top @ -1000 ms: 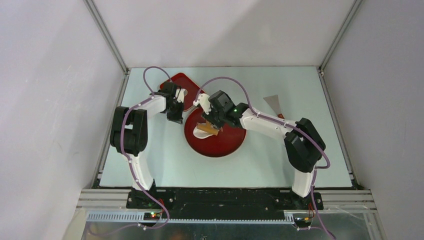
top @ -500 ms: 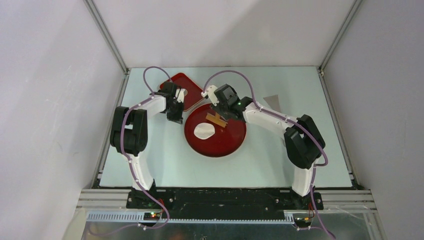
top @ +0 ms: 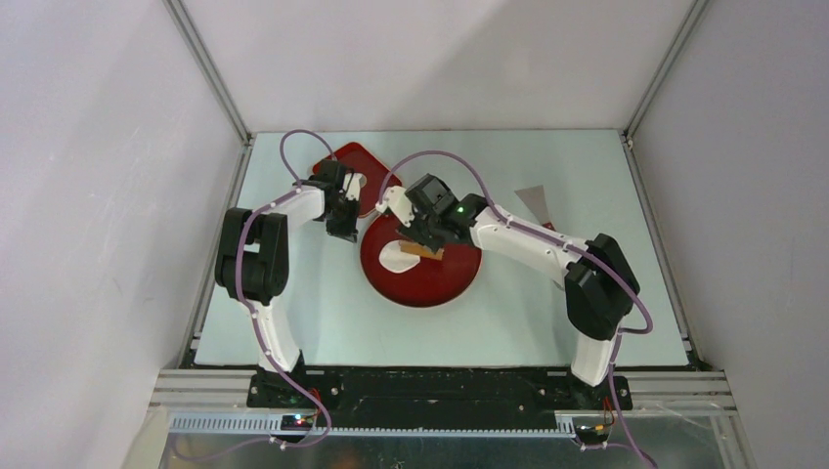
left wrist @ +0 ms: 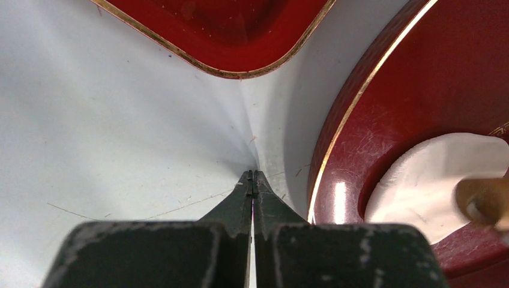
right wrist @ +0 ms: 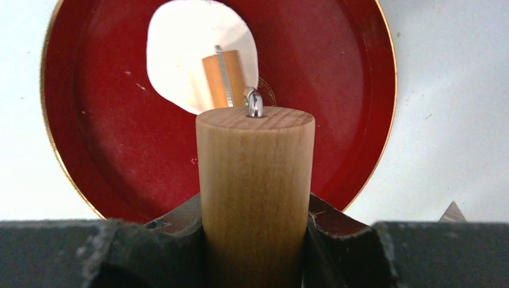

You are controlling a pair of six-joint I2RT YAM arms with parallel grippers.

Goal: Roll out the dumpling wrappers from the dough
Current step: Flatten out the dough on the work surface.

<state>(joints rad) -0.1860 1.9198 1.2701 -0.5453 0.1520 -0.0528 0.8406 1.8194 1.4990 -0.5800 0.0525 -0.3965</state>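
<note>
While right jaws clamp roller (right wrist: 255,192) on wrapper (right wrist: 180,60), left jaws closed, empty | scraper (top: 536,202) apart

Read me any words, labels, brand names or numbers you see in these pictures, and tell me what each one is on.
No text can be read in any view.
Round red plate: a small gold mark near its middle, at the edge of the dumpling wrapper and partly hidden by the wooden roller, too small to tell whether it is lettering.
</note>
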